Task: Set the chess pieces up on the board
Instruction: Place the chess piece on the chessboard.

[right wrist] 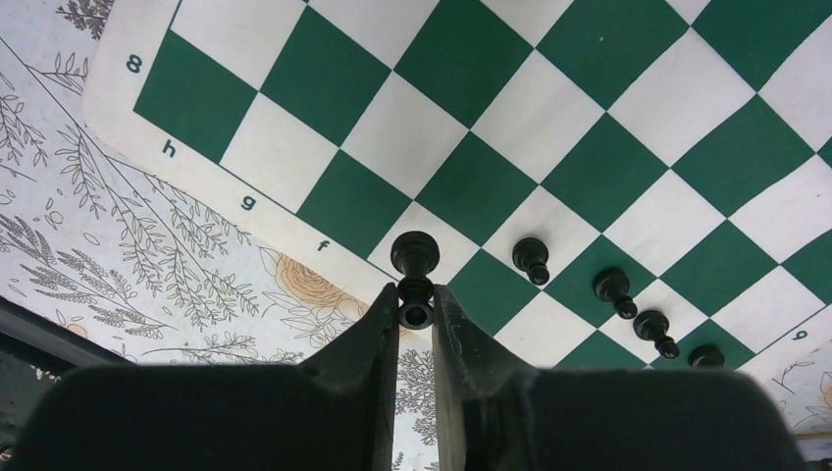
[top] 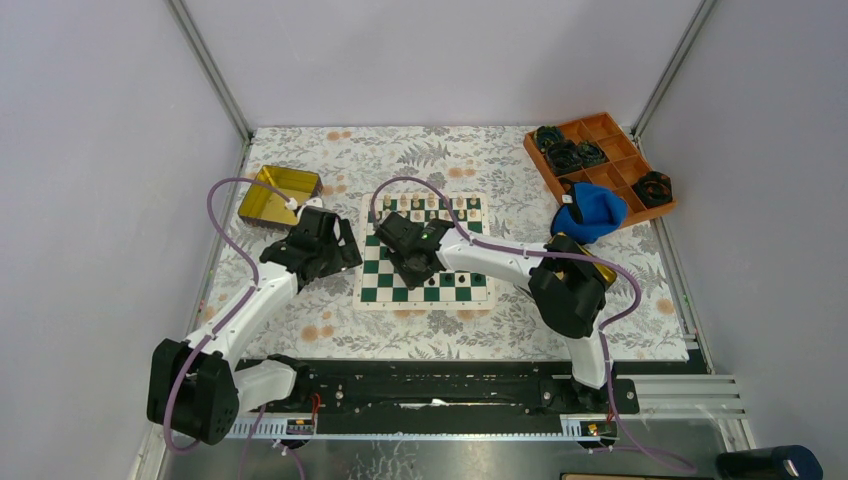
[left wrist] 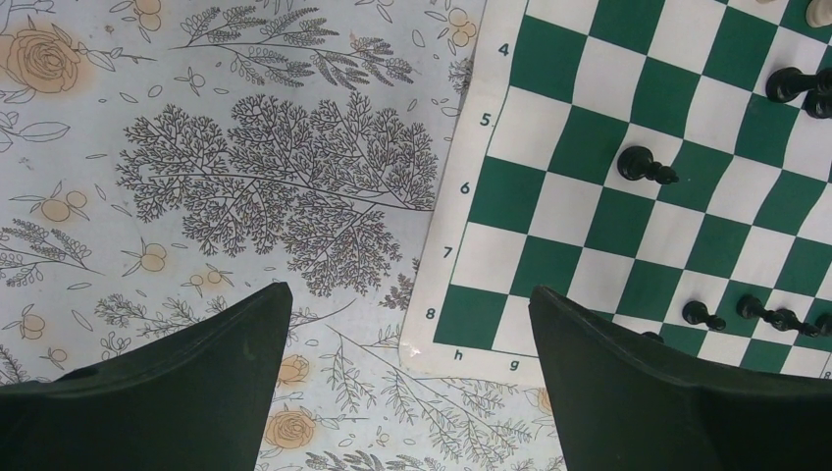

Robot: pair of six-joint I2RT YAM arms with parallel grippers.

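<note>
While reaching in from the right of the board (top: 380,282) with elbow bent and forearm laid across it, pinches a black piece (right wrist: 414,257) in the right gripper (right wrist: 415,299). Clamps it near its narrow end between close-set fingers, with the wider round end poking out past the tips. Hangs it over the board's lettered edge, just past the f, above the white border; cannot tell whether it touches the board.

Parks the left arm to the left of the board, with the forearm angled toward it. Spreads the left gripper (left wrist: 410,292) wide, with nothing between the fingers. Straddles the board's h-8 corner from above, one finger over the flowered cloth (left wrist: 245,147) and the other over the board's edge squares.

Looks dark and glossy, far smaller than the fingers around it. Sits beside a slanting row of four more black pieces (right wrist: 613,287), upright on the second row of squares in from that lettered edge. Mid-board, a few more black ones, apart from each other. Along the far side of the board, cream pieces (top: 430,203) in a line.
</note>
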